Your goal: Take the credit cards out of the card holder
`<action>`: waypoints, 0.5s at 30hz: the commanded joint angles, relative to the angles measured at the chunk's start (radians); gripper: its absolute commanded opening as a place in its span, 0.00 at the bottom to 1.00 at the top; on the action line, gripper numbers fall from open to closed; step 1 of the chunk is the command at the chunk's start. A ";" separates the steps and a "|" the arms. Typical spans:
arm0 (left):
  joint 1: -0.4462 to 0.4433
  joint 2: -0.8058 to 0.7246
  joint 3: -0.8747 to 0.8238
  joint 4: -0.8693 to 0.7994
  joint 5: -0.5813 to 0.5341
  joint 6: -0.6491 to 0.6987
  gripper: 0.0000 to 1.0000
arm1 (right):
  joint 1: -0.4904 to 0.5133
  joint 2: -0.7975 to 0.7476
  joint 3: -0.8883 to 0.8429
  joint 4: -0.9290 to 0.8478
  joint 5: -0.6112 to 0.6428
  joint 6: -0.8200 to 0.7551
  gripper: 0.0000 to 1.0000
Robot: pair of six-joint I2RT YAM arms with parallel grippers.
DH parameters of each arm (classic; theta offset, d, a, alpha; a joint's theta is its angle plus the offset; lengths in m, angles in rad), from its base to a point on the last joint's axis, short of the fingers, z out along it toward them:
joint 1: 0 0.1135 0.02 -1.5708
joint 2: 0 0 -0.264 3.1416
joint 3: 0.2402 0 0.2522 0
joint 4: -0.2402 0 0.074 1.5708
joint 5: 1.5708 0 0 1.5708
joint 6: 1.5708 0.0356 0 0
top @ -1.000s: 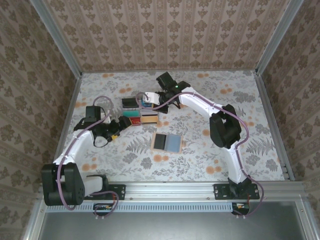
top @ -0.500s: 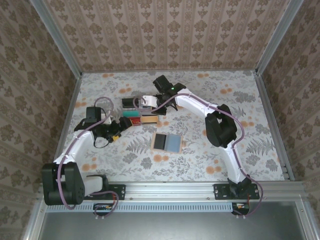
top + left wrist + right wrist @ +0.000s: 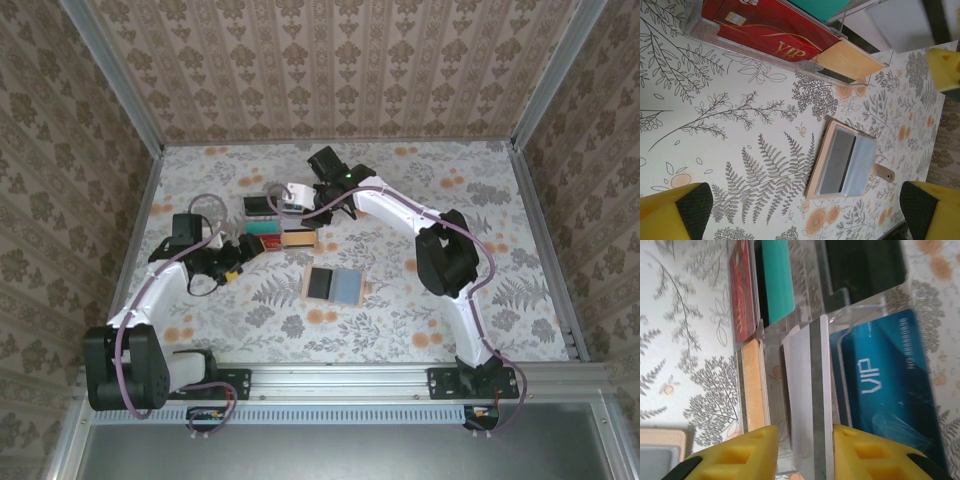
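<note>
Right wrist | right gripper (image 3: 806, 436): jaws astride grey card (image 3: 805, 380), clamped or loose unclear | card long axis parallel to fingers (image 3: 742, 455)

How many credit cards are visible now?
6, all in the clear rack: red, teal, black, blue, tan-orange, grey at the right end effector. Others may hide inside the card holder.

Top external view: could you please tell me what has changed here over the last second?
The right gripper shifted slightly left over the clear card rack. Its jaws have loosened from the grey card, which stands in a slot between them. The left gripper, open beside the rack, and the card holder, lying open, kept their places.
</note>
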 commanded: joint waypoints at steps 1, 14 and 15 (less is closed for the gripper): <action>0.008 0.002 -0.006 0.010 0.017 -0.001 1.00 | -0.004 -0.090 -0.035 0.066 -0.053 0.076 0.35; 0.008 -0.008 -0.016 0.005 0.017 0.001 1.00 | 0.002 -0.024 -0.022 0.065 -0.042 0.042 0.07; 0.008 -0.008 -0.015 0.005 0.017 0.001 1.00 | 0.002 -0.022 -0.024 0.063 -0.047 0.037 0.03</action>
